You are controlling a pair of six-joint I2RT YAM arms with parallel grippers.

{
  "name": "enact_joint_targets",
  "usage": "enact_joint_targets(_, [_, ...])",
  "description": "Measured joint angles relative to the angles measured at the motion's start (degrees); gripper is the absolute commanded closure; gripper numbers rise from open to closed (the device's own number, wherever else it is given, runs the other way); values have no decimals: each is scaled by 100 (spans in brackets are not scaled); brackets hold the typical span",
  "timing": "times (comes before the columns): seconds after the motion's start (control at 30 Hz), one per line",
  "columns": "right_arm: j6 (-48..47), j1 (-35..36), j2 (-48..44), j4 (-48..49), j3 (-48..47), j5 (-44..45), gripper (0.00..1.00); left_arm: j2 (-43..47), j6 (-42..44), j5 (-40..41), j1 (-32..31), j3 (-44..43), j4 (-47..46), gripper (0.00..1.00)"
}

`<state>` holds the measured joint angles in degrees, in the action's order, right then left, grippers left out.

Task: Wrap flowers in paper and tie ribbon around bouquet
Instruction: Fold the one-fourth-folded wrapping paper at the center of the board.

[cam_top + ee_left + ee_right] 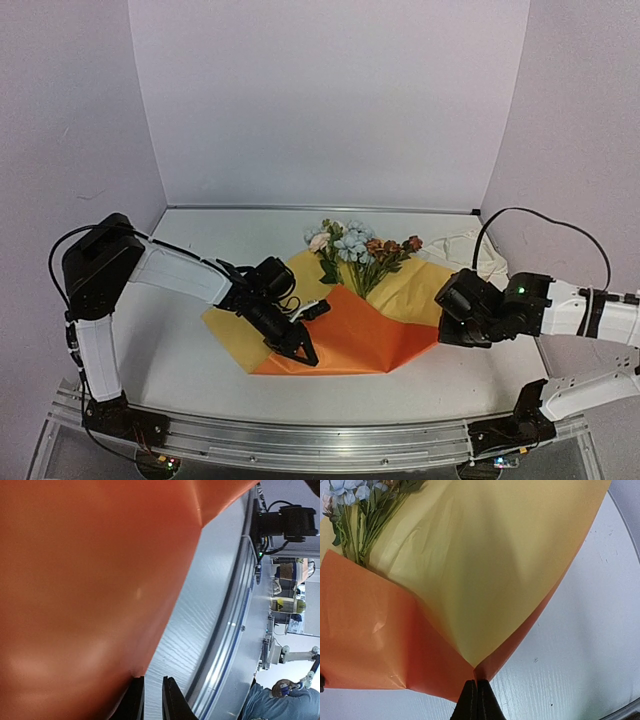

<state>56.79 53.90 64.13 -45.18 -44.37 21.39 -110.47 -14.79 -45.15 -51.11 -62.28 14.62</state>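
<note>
Right end effector [476, 682] nearest: pressed together, pinching the near right corner of the paper [495, 570], yellow face up and lifted in a shallow tent off the table [580, 645]. Left end effector [152, 680], over the near left part of the sheet: spread only a sliver, bare table showing in the gap, orange edge touching one fingertip but not clamped. Further in, lying on the yellow face with stem ends at or under an orange flap folded up from the near side: the flowers [355, 250], blooms at the paper's far edge. Beyond, at the right rear of the table: a cream heap, probably the ribbon [465, 245], untouched. Judged mid-wrap, right flap next. To do it well: hold the pinch firm at the corner, carry it low across the stems toward the left, overlap the orange flap rather than butt against it, press that flap down with the left end effector meanwhile, and avoid dragging the stems sideways or creasing the glossy sheet.
</note>
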Motion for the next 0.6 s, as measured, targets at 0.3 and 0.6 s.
enact_joint_targets(0.3, [-399, 291, 471, -159, -584, 130, 100, -318, -64, 430, 182, -23, -176, 86])
enact_joint_targets(0.6, [-905, 530, 1666, 106, -1791, -280, 100, -322, -265, 601, 243, 25, -560, 86])
